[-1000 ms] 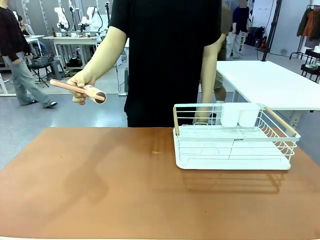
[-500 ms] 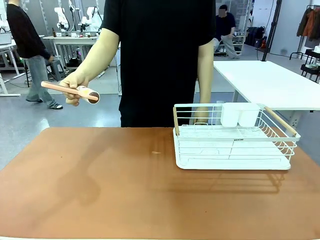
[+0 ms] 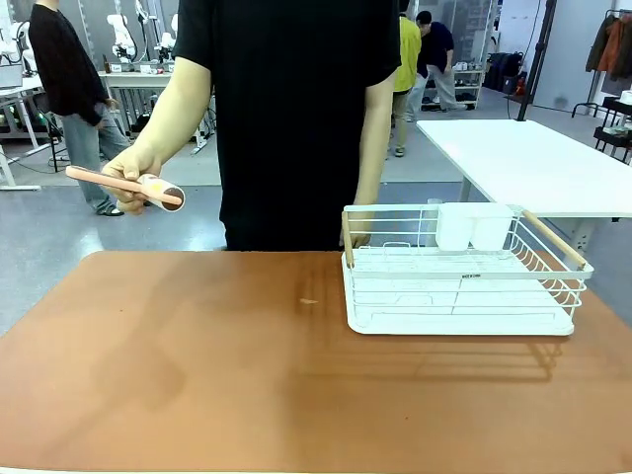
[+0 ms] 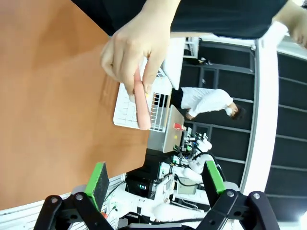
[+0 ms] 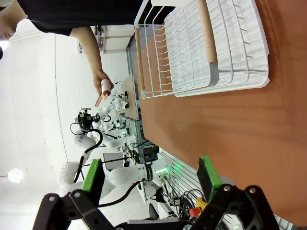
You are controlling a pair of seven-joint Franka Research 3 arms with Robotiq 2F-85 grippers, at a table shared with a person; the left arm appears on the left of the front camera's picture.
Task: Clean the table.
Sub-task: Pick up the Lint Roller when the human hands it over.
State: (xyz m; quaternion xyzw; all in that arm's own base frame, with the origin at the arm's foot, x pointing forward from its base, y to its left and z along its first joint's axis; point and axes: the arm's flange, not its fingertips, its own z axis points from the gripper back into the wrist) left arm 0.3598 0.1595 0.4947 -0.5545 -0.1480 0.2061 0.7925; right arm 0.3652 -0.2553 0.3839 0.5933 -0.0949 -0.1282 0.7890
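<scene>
While the person at the far side of the large flat table with the matte terracotta top stands close to its edge, one hand holds up a pink stick-shaped tool with a short white roller head. The tool is in the air, beyond the table's far left part, and touches nothing else. The person's other hand hangs at the far left corner of a white wire dish rack with two wooden handles; whether it touches the rack I cannot tell. The rack stands on the right half of the table, and a white plastic holder hangs on its far wall. A small pale mark lies on the table top just left of the rack.

From the left wrist camera, the left gripper has its two green pads wide apart with nothing between them; beyond it are the hand and the pink tool. The right gripper is also spread apart and holds nothing, at the near side of the table, well short of the rack.
</scene>
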